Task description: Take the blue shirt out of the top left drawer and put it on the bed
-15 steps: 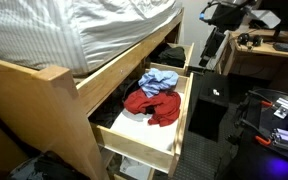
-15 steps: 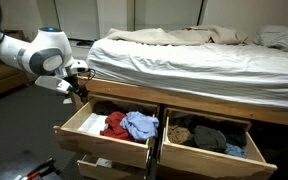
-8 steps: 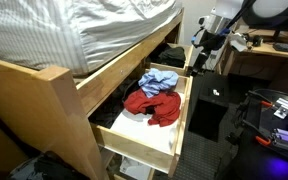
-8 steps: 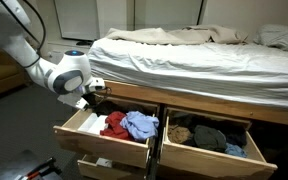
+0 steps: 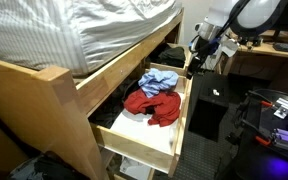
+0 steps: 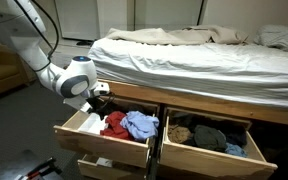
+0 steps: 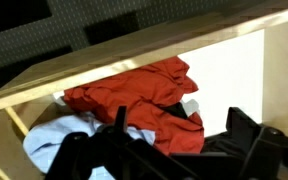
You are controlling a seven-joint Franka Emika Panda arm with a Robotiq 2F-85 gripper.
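Note:
The top left drawer (image 6: 96,139) is pulled open in both exterior views (image 5: 183,115). A light blue shirt (image 6: 141,125) lies in it beside a red garment (image 6: 114,123); both also show in an exterior view, the blue shirt (image 5: 158,81) behind the red garment (image 5: 154,105). My gripper (image 6: 99,97) hovers over the drawer's outer end (image 5: 195,63), open and empty. In the wrist view the red garment (image 7: 134,95) lies on top, the blue shirt (image 7: 56,142) peeks out at lower left, and my gripper (image 7: 184,140) is above them, touching neither. The bed (image 6: 204,55) with rumpled sheets is above the drawers.
The top right drawer (image 6: 209,135) stands open with dark clothes in it. A lower drawer (image 6: 104,165) is partly open. A black cabinet (image 5: 212,105) and a desk (image 5: 264,55) stand close beside the open drawer. The wooden bed frame (image 5: 54,95) overhangs it.
The arm has swung toward the bed and lowered, bringing the gripper from beside the frame to just over the open top left drawer. The clothes have not moved.

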